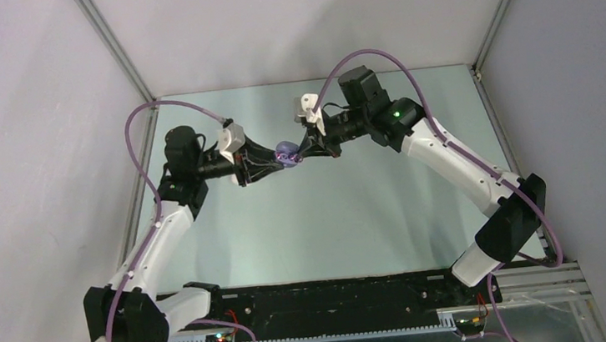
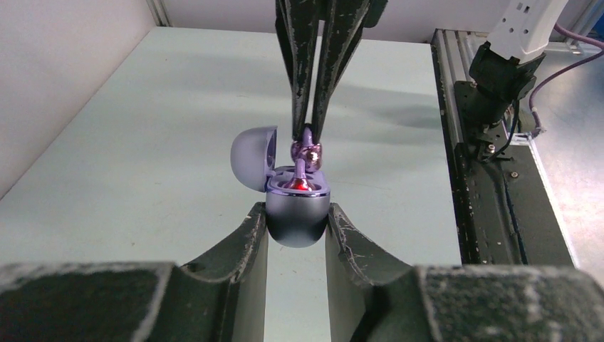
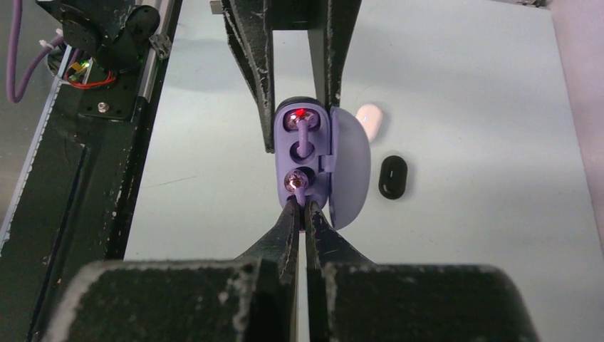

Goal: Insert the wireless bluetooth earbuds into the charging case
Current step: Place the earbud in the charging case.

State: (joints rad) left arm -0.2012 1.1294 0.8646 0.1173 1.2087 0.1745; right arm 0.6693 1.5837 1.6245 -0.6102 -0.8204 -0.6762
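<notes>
My left gripper (image 2: pixel 297 226) is shut on the body of a lavender charging case (image 2: pixel 298 217), held above the table with its lid (image 2: pixel 254 157) swung open. One lavender earbud (image 3: pixel 302 128) sits in the far slot under a red light. My right gripper (image 3: pixel 305 210) is shut on the stem of a second lavender earbud (image 3: pixel 296 187), whose head is at the near slot of the case (image 3: pixel 313 153). From the left wrist this earbud (image 2: pixel 307 152) hangs just above the case rim. In the top view both grippers meet at the case (image 1: pixel 286 153).
On the table below the case lie a small white-pink pebble-shaped piece (image 3: pixel 370 120) and a small black oval piece (image 3: pixel 392 176). The black base rail (image 3: pixel 78 142) runs along the near edge. Grey walls enclose the table (image 1: pixel 354 216).
</notes>
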